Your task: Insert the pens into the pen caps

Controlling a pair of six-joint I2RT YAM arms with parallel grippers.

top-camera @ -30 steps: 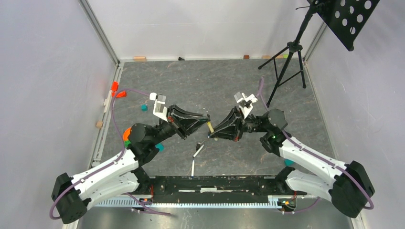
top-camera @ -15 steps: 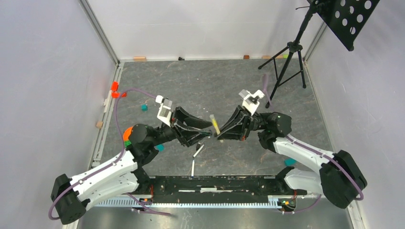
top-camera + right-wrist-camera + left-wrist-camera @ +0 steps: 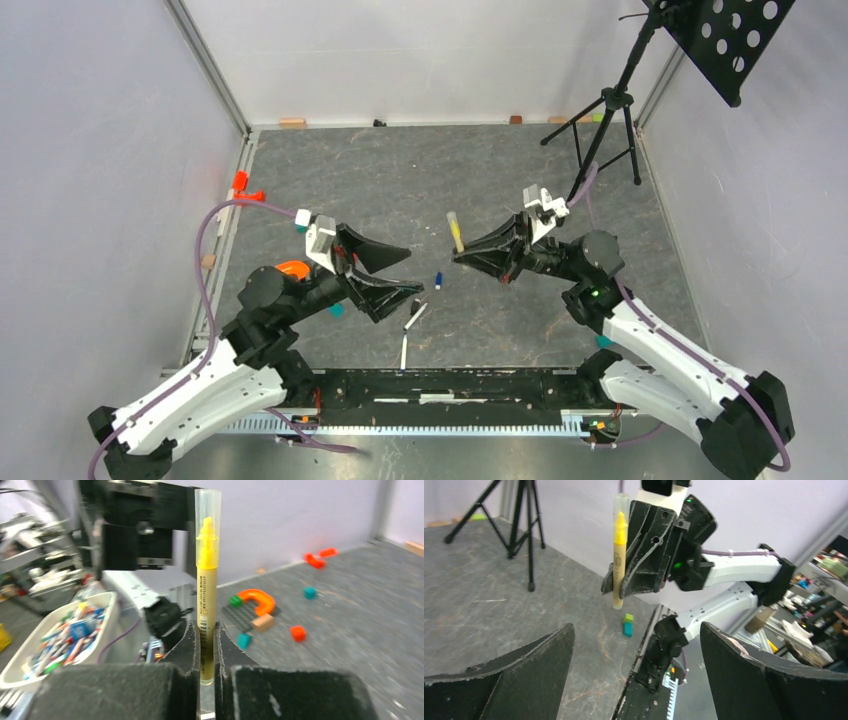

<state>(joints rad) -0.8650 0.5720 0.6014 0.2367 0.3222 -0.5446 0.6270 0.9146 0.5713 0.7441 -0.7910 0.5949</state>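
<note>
The grey mottled bench (image 3: 480, 190) is enclosed by pale walls. Nearest the arm bases lies a first white pen (image 3: 403, 350), its long axis running near to far. Just beyond it lies a second white pen (image 3: 414, 315), tilted toward the far right. Beside its far end is a small dark object, and whether that is a cap cannot be told.

A blue cap (image 3: 438, 281) lies on the bench further out, between the two claws. The left claw (image 3: 415, 269) stands fully spread and empty, above and just beyond the second white pen. The left arm is therefore the nearer one, and its jaws would probably need to close across that tilted axis.

The right claw (image 3: 457, 258) is clamped on the lower barrel of the yellow pen (image 3: 456, 232). The pen is held upright with a clear cap (image 3: 207, 505) over its tip.
</note>
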